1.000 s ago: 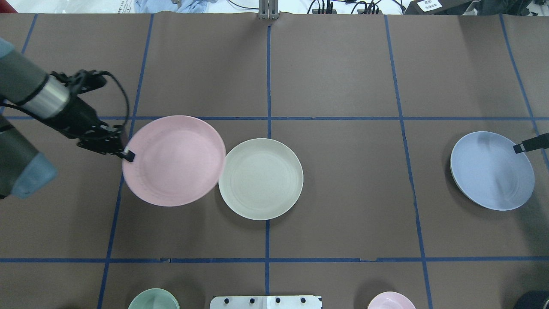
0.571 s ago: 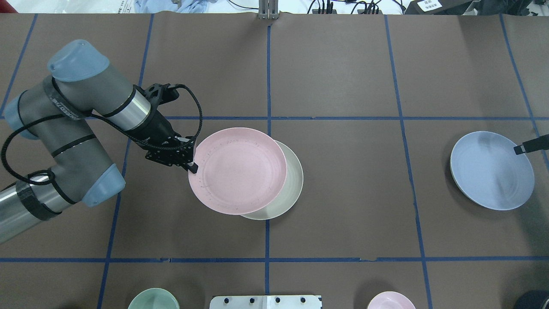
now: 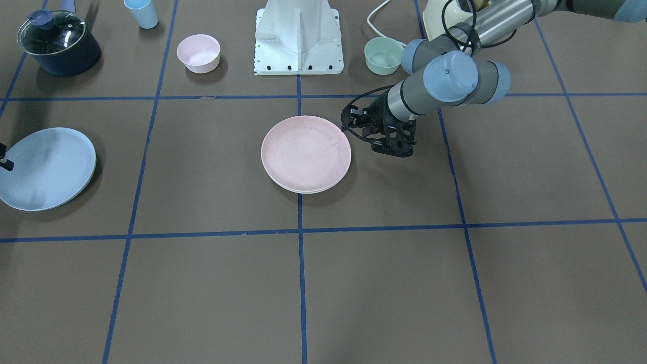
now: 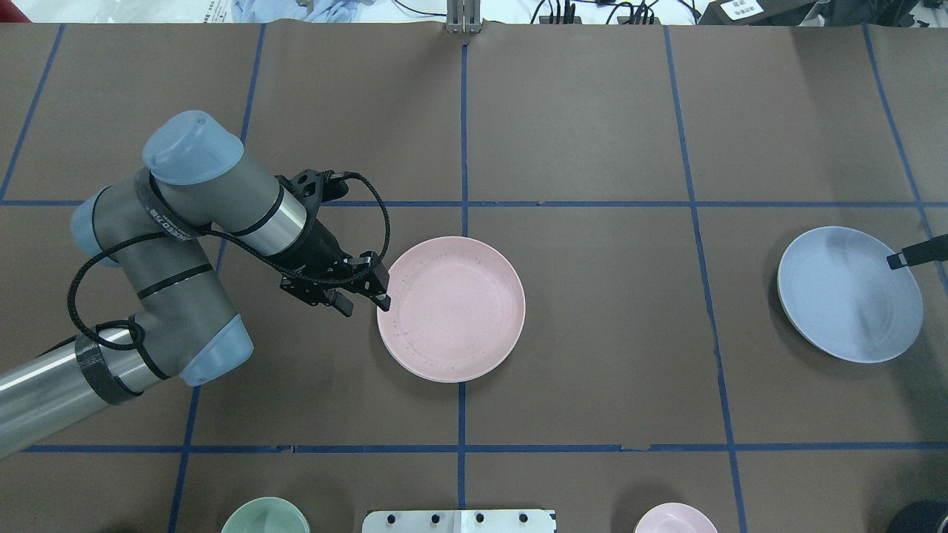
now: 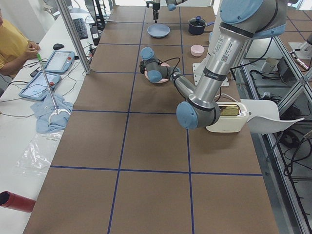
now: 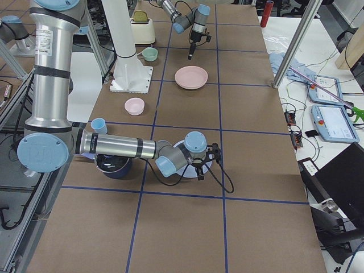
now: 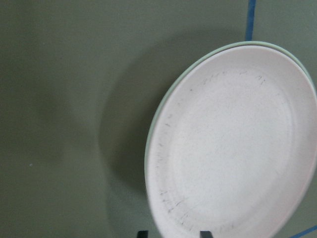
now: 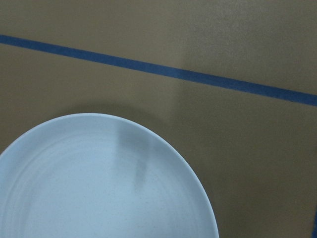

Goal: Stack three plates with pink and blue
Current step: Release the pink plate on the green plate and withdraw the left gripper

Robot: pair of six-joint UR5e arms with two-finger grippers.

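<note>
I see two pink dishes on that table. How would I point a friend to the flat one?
From the white robot base, look to the table's middle: the pink plate lies there beside the left gripper. Unlike the small deep pink bowl near the base, it is wide, shallow and rests on a cream plate.

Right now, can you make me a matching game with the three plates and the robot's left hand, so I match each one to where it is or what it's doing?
Column 1
1. pink plate
2. cream-white plate
3. blue plate
4. left hand

Column 2
A. not stacked, far off on the robot's right side
B. open, just beside the pink plate's rim
C. lying on top of another plate
D. underneath, only a thin rim showing

Pairs: 1-C, 2-D, 3-A, 4-B
</note>
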